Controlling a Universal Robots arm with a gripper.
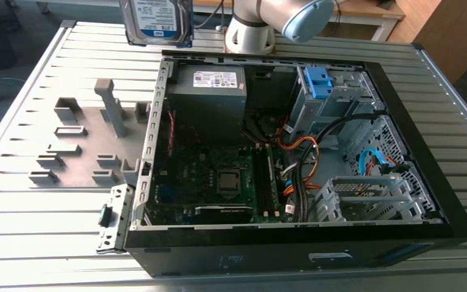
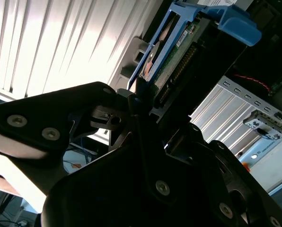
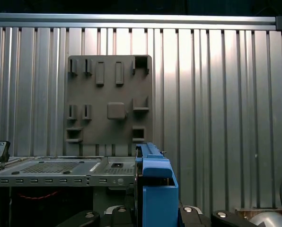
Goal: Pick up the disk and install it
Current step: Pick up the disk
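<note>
Closest in, you have the black gripper (image 2: 141, 94) clamped on the disk (image 2: 171, 45), a flat silver hard drive with a white-and-blue label, framed by a blue plastic carrier bracket. The second wrist view shows the jaws bearing on the drive's end, with its green circuit-board face showing. In the first wrist view, the carrier's blue handle stands upright between the dark finger housings. In the exterior view, note the disk (image 1: 159, 21) held upright in the air, label towards the camera. It is outside the case, on the exterior view's left of the arm's pale base column (image 1: 248, 36). Beyond it the open black computer case (image 1: 298, 249) lies on its side, containing the grey power supply box (image 1: 209, 91) and a blue plastic latch piece (image 1: 318, 82). Just beside the case, on the exterior view's left, sits a grey moulded fixture plate (image 1: 83, 143). All of this rests on the ribbed aluminium table (image 1: 39, 231).
</note>
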